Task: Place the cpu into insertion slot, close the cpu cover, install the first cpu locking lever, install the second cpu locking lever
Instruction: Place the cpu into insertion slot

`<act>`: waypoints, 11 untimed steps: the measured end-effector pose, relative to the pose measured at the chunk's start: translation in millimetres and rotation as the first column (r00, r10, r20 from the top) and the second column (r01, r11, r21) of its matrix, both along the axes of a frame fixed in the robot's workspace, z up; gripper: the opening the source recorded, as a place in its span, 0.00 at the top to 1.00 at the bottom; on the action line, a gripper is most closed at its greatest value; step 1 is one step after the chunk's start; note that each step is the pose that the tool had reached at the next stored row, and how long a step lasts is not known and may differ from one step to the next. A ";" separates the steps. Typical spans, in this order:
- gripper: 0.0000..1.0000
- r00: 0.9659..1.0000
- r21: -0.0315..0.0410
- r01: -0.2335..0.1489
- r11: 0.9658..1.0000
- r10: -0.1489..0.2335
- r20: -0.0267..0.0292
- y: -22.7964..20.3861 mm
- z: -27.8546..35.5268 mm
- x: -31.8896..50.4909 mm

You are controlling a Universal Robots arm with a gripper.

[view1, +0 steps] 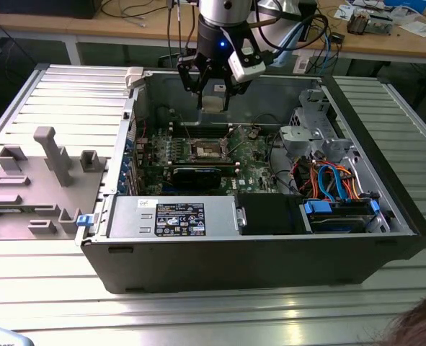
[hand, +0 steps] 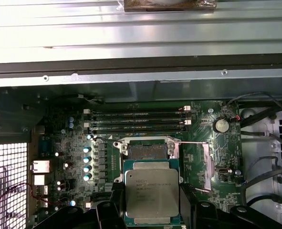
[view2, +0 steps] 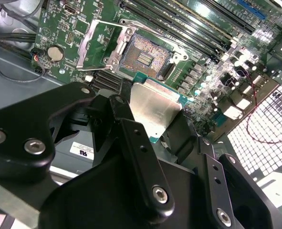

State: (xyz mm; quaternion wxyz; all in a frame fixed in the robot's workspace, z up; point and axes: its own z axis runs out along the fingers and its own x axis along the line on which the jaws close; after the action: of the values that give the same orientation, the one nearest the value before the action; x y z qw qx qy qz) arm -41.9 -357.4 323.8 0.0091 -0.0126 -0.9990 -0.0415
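step: cpu into socket | gripper fingers are clenched on the cpu by opposite edges | cpu is held in the air over the motherboard, apart from the insertion slot | cpu cover is swung open, socket is bare | judged: chip is best squared to the rim, lowered flat, never slid across the contacts

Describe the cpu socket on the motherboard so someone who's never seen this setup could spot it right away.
Inside the open computer case, find the green motherboard lying on its floor. Near the board's middle sits the insertion slot, a small square socket with a dark centre and silvery rim. Unlike the long parallel memory slots beside it, it is square and uncovered.
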 end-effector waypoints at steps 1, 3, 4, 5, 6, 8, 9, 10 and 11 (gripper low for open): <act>0.45 1.000 0.000 0.000 1.000 0.000 0.000 0.0 -0.2 0.0; 0.45 1.000 0.000 0.000 1.000 0.000 0.000 0.0 -1.2 0.0; 0.45 1.000 0.000 0.000 1.000 0.000 0.000 0.0 -1.4 0.0; 0.45 1.000 0.000 0.000 1.000 0.000 0.000 0.0 -1.8 0.0; 0.45 1.000 0.000 0.000 1.000 0.000 0.000 0.0 -1.9 0.0; 0.45 1.000 0.000 0.000 1.000 0.000 0.000 0.0 -2.2 0.0; 0.45 1.000 0.000 0.000 1.000 0.000 0.000 0.0 -2.4 0.0; 0.45 1.000 0.000 0.000 1.000 0.000 0.000 0.0 -2.5 0.0; 0.45 1.000 0.000 0.000 1.000 0.000 0.000 0.0 -2.7 0.0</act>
State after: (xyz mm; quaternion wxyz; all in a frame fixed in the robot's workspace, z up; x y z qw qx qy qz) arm -41.9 -357.4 321.1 0.0091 -0.0126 -0.9990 -0.0415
